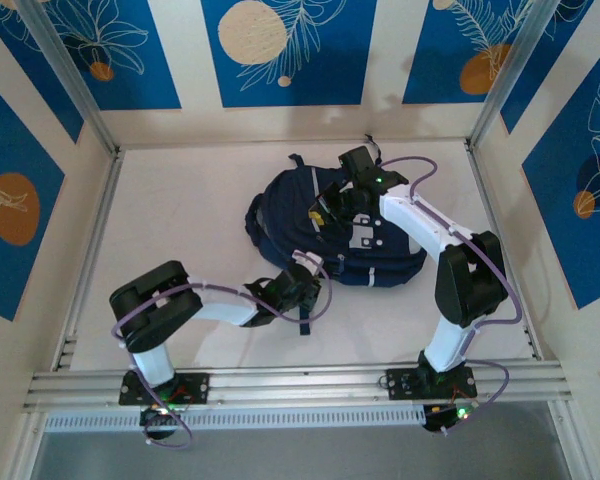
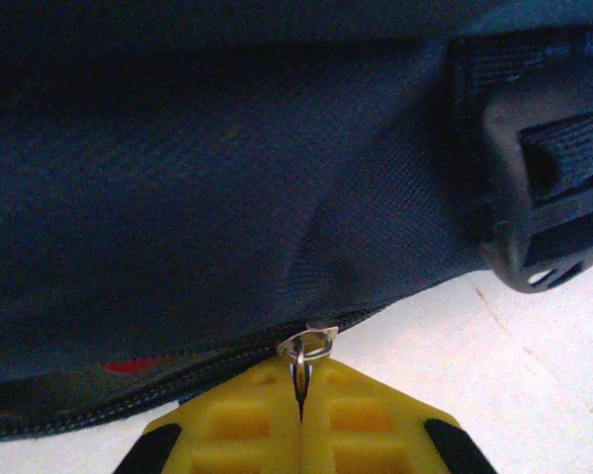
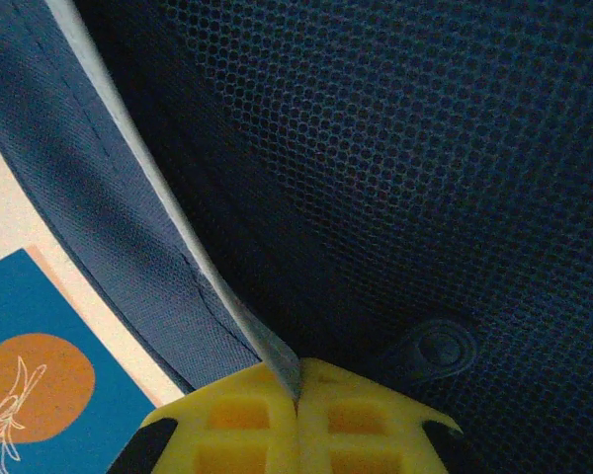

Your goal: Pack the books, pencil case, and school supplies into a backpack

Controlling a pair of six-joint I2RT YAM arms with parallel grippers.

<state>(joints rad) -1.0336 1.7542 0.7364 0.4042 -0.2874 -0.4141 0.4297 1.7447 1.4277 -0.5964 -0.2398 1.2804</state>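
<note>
Blurry red sliver (image 2: 128, 365) behind backpack (image 2: 227, 178) zipper (image 2: 208, 373)

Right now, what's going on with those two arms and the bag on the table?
Both arms are working on the dark navy backpack, which lies on the table. The left gripper is shut on the metal zipper pull at the bag's near edge. The right gripper is shut on a pale-trimmed fabric edge on the far side. A sliver of red shows in the zipper gap beside the pull.
</note>
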